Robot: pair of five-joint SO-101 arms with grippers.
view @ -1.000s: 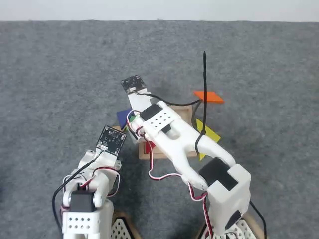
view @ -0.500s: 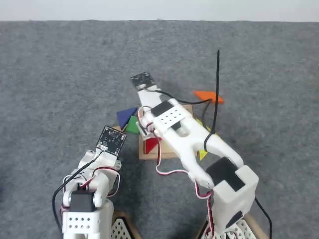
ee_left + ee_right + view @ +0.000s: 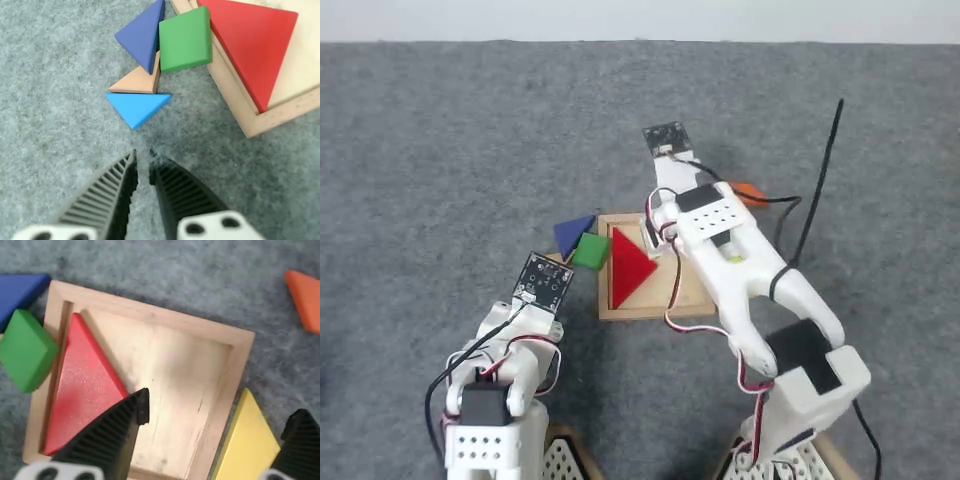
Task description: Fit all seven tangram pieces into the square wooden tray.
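The square wooden tray lies mid-table with a red triangle flat along its left side. My right gripper hovers open over the tray, empty, with the red triangle and a yellow piece below it. Outside the tray lie a green square, a dark blue triangle, a tan triangle and a light blue triangle. My left gripper is shut just short of the light blue one. An orange piece lies beyond the tray's right.
Grey felt covers the table. The right arm and its black cable stretch over the tray's right side. The left arm stays low near the front edge. Open felt lies at left and far back.
The right arm has swung rightwards across the tray, uncovering the red triangle lying in it and now covering the yellow piece. The left arm has stayed still.
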